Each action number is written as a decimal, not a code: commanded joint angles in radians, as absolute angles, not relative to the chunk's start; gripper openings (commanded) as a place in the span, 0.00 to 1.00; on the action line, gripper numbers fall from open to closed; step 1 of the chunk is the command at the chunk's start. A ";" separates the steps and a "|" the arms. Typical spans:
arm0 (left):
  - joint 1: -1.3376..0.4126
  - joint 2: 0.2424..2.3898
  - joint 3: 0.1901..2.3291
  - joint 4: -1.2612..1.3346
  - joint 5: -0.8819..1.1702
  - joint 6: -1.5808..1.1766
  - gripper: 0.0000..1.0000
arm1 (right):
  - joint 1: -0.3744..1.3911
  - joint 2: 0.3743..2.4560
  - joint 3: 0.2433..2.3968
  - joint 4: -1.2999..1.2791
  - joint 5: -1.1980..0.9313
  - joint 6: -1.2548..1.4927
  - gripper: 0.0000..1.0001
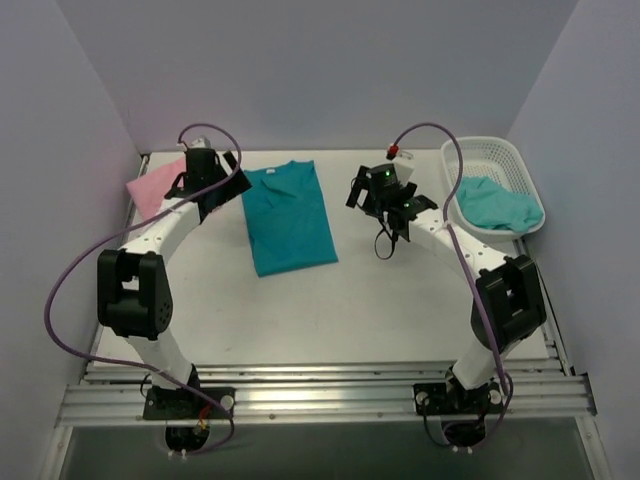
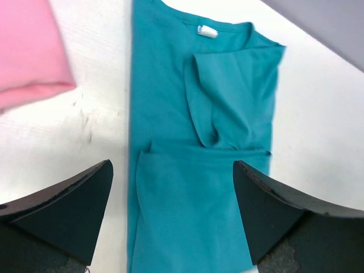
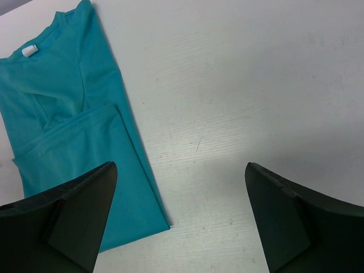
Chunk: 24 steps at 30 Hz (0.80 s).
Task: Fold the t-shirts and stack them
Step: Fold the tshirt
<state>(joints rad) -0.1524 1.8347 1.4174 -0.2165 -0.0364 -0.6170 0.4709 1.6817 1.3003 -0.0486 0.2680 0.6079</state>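
Teal t-shirt (image 1: 288,218) (image 2: 193,170) (image 3: 68,131): lies flat on the far middle of the table (image 1: 350,310), between the 2 arms, with its collar toward the back wall. It is folded into a long narrow rectangle. 1 sleeve is turned in over the chest, and another layer of cloth lies across the lower body, its edge just below that sleeve.
Neck tag (image 2: 207,31) (image 3: 28,52): small and white, inside the collar, facing up.
Pink t-shirt (image 1: 152,185) (image 2: 28,51): folded, in the far-left corner of the table. A strip of bare table separates it from the teal t-shirt.
Crumpled teal garment (image 1: 495,205): bunched inside the white basket (image 1: 520,170) at the far right edge of the table.
Left gripper (image 1: 215,170) (image 2: 172,187): its 2 fingers are spread wide and hold nothing. It hangs above the teal t-shirt's left edge, near the pink t-shirt.
Right gripper (image 1: 365,190) (image 3: 181,170): its 2 fingers are spread wide and hold nothing. It hangs over bare table just right of the teal t-shirt, touching no cloth.
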 commanded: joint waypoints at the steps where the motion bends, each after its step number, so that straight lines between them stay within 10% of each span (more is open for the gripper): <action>1: -0.170 1.616 1.283 -0.172 -0.078 -0.661 0.95 | 0.465 1.588 1.260 -0.064 0.281 0.617 0.91; 9: -0.319 1.321 0.791 -0.051 -0.152 -0.827 0.95 | 0.485 1.531 1.001 0.055 0.169 0.698 1.00; 24: -0.509 1.285 0.541 0.064 -0.288 -1.089 0.93 | 0.664 1.837 0.930 0.313 0.011 0.821 1.00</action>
